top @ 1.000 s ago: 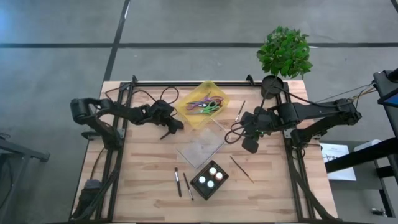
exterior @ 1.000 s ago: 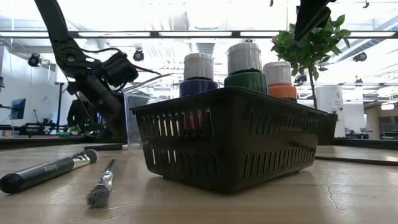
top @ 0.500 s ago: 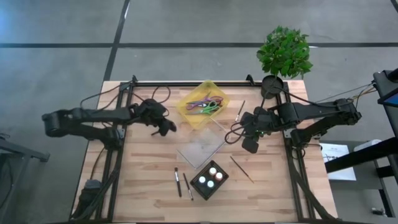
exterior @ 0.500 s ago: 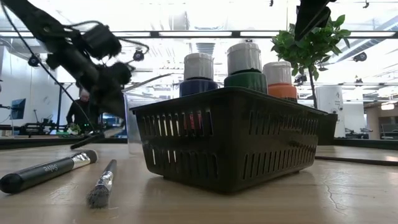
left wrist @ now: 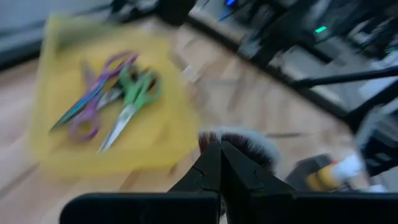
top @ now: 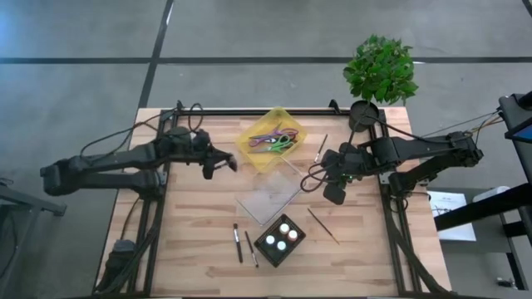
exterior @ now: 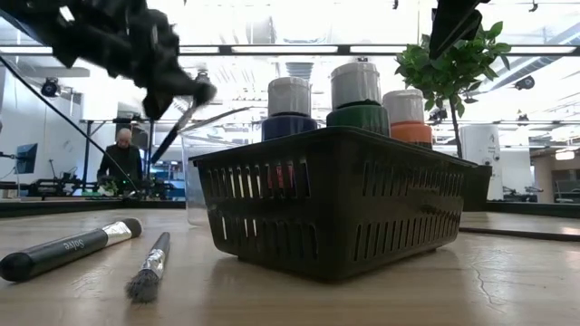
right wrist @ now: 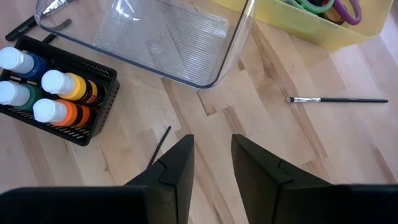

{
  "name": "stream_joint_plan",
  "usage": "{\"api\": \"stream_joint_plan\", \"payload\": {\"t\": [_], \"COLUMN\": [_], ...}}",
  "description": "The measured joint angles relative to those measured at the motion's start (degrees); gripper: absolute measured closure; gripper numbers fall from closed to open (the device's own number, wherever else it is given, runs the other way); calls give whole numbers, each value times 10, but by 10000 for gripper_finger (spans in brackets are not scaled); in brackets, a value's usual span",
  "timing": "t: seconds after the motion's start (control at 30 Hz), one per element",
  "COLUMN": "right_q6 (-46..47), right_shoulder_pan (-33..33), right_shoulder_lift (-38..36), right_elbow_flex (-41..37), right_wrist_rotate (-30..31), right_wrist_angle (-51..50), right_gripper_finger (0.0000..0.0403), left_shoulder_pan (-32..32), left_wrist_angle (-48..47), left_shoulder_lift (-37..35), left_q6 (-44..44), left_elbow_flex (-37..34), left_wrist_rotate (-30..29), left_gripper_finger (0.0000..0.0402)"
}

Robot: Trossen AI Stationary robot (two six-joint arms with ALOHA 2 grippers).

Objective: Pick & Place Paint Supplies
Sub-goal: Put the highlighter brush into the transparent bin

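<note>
My left gripper [top: 223,163] hangs above the table's left half, near the yellow bin [top: 273,139], shut on a thick dark brush [exterior: 172,131]. The brush's fluffy bristle head [left wrist: 239,140] shows just past the fingertips. A black basket [top: 280,239] holding several white-capped paint bottles [right wrist: 53,82] stands near the front edge. Two brushes [top: 243,246] lie left of it, and a thin one [top: 323,225] lies to its right. Another thin brush [top: 321,148] lies at the far right. My right gripper [right wrist: 211,163] hovers open over bare wood, right of the clear tray [top: 268,195]. My left gripper pinches the brush between its two shut fingers, close behind the bristle head [left wrist: 231,142]. The brush is lifted clear of the table. In the low view its handle [exterior: 168,138] slants down below the fingers.
The yellow bin holds green and purple scissors [left wrist: 115,106]. The clear tray lies in the table's middle. A potted plant [top: 381,71] stands at the far right corner. A person [exterior: 120,161] stands in the room behind the table.
My left gripper has risen from the table and drawn back toward the left edge, tipping up toward level. It has stayed shut on the thick brush, which has been lifted clear of the wood.
</note>
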Motion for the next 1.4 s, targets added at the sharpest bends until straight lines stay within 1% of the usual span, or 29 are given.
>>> {"api": "stream_joint_plan", "payload": {"t": [0.1, 0.2, 0.27, 0.43, 0.5, 0.57, 0.67, 0.87, 0.97, 1.07, 1.2, 1.4], "right_q6": [0, 0, 0, 0, 0, 0, 0, 0, 0, 0, 6, 11], "right_shoulder_pan": [0, 0, 0, 0, 0, 0, 0, 9, 20, 29, 42, 50], "right_shoulder_lift": [0, 0, 0, 0, 0, 0, 0, 0, 0, 0, 0, 0], "right_elbow_flex": [0, 0, 0, 0, -1, -3, -6, -12, -12, -12, -12, -13], "right_wrist_rotate": [0, 0, 0, 1, 1, 2, 2, 3, 15, 18, 21, 46], "right_wrist_angle": [0, 0, 0, 1, 1, 1, 1, 0, 0, 0, 0, 1], "right_gripper_finger": [296, 296, 296, 296, 296, 296, 296, 296, 296, 296, 296, 296], "left_shoulder_pan": [-26, -61, -90, -164, -184, -198, -207, -206, -207, -206, -206, -209], "left_wrist_angle": [33, 74, 84, 118, 144, 174, 199, 198, 197, 195, 195, 191], "left_shoulder_lift": [-4, 6, 20, 81, 114, 150, 204, 314, 353, 371, 372, 372], "left_q6": [0, -4, -5, -6, -6, -6, -6, -6, -1, 9, 9, 11], "left_elbow_flex": [18, 35, 48, 85, 102, 120, 155, 209, 227, 233, 232, 232], "left_wrist_rotate": [1, -1, -21, -111, -129, -130, -130, -132, -132, -130, -130, -130], "left_gripper_finger": [401, 401, 401, 401, 401, 401, 401, 401, 401, 401, 399, 395]}}
